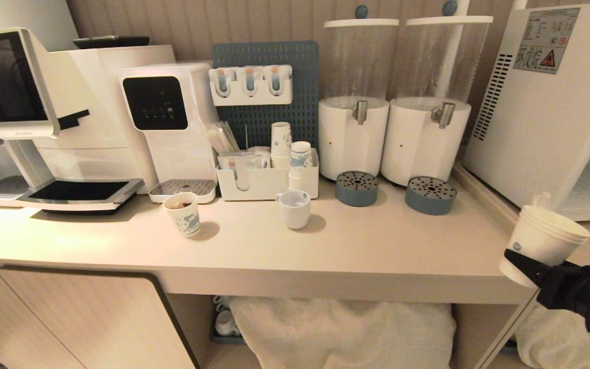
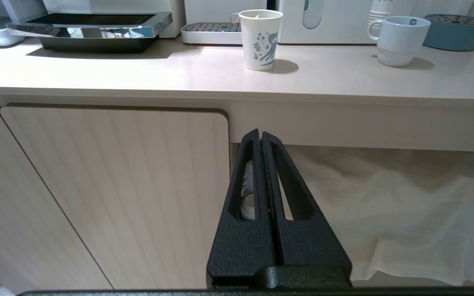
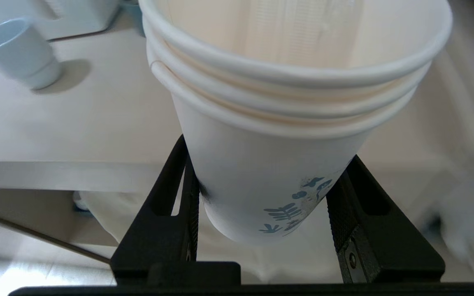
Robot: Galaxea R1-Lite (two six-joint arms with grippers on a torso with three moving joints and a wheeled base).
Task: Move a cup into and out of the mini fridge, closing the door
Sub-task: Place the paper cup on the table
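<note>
Gripping the cup (image 1: 543, 245) tilted at lower right of the head view, right gripper (image 3: 261, 205) clamps its base beside the mini fridge (image 1: 546, 102); left gripper (image 2: 260, 139) clenched, empty.

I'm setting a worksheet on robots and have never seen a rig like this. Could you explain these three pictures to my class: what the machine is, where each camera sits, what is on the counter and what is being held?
This is a wheeled robot with two arms. The wide picture comes from a camera on its head; the other two come from cameras on its wrists, looking along the fingers.

The right gripper is closed on the cup, a short stack of nested white paper cups, held tilted off the counter's right end, in front of the mini fridge.

The left gripper is shut and empty, down in front of the cabinet door.

On the counter stand a patterned paper cup, a white ceramic cup, a coffee machine, and two drink dispensers.
</note>
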